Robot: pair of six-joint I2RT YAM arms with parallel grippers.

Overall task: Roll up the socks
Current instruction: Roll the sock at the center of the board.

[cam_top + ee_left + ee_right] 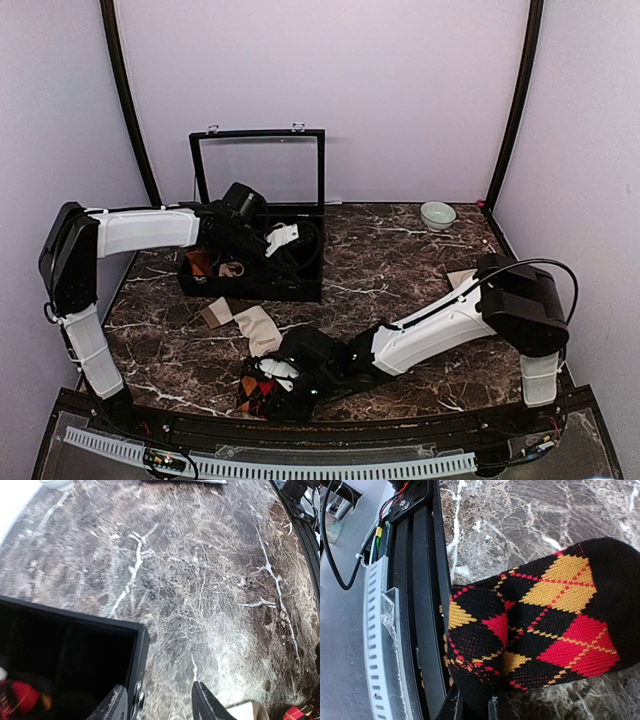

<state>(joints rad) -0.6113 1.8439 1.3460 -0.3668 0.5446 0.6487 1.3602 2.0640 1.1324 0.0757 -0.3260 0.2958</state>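
The black argyle sock [545, 620], with red and orange diamonds, lies at the table's front edge by the black rail. My right gripper [475, 711] is shut on its near end, and the fabric bulges up between the fingers. From above, the right gripper [278, 372] sits over that sock [258, 392]. Just behind it the cream sock [258, 328] lies flat, its brown cuff [214, 313] to the left. My left gripper [162, 706] hangs open and holds nothing, straddling the corner wall of the black box [136, 645].
The black box [300, 290] stands at the back left with its clear lid [260, 168] raised; a red-and-black patterned bundle [20, 699] lies inside. A small pale bowl [437, 214] sits at the back right. A tan scrap [460, 277] lies near the right arm.
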